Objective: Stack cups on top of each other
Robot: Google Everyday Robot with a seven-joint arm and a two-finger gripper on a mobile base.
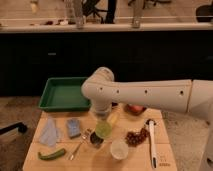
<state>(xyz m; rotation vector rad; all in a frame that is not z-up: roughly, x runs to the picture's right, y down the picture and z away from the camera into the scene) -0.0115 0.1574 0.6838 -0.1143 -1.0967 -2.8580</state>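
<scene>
The translucent yellow-green cup sits low over the wooden table, near its middle. Its lower left edge overlaps the dark shiny metal cup, which stands on the table. My gripper points down right at the top of the yellow-green cup. It is mostly hidden under the thick white arm that reaches in from the right. I cannot tell whether the yellow-green cup is touching the metal cup.
A green tray sits at the back left. A blue sponge, a grey cloth, a green pepper and a spoon lie left. A white cup, grapes, a white brush and a brown bowl are right.
</scene>
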